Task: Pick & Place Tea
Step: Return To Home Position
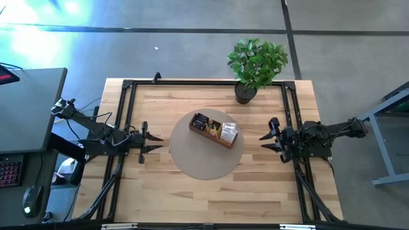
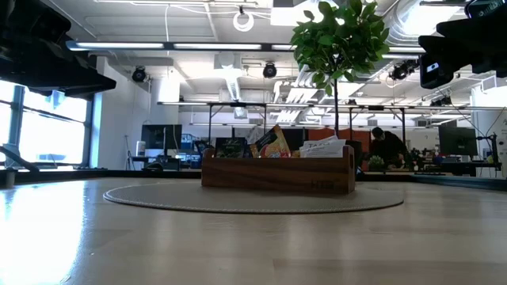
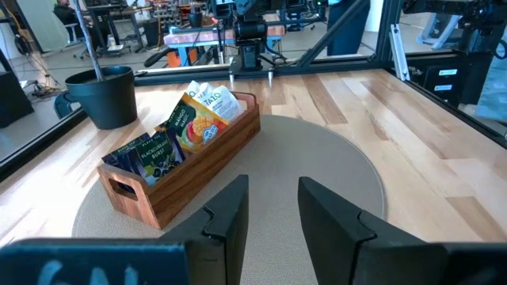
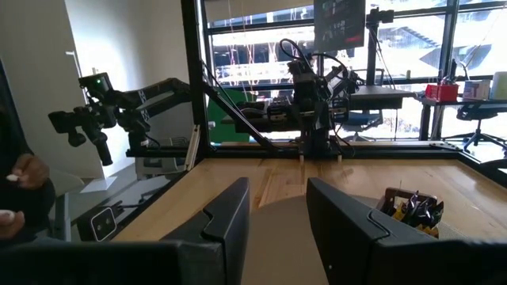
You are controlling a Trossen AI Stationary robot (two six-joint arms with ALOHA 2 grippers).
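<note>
The tea sachets (image 1: 216, 129) stand upright in a brown wooden tray (image 1: 203, 132) on a round beige mat (image 1: 192, 160) at the table's centre. In the left wrist view the tray (image 3: 190, 170) holds dark sachets (image 3: 152, 155), a yellow-orange one (image 3: 194, 127) and white ones (image 3: 215, 101). My left gripper (image 1: 158, 143) (image 3: 273, 186) is open at the mat's left edge, pointing at the tray. My right gripper (image 1: 263, 140) (image 4: 277, 186) is open off the mat's right edge, and the tray (image 4: 412, 212) shows beside its finger. Neither touches anything.
A potted plant (image 1: 255, 64) stands near the table's far edge, behind the tray and to its right; its dark pot (image 3: 107, 95) is close to the tray's far end. A black frame (image 1: 204, 82) runs round the table. A person's hand (image 4: 24, 170) shows beyond the table's near side.
</note>
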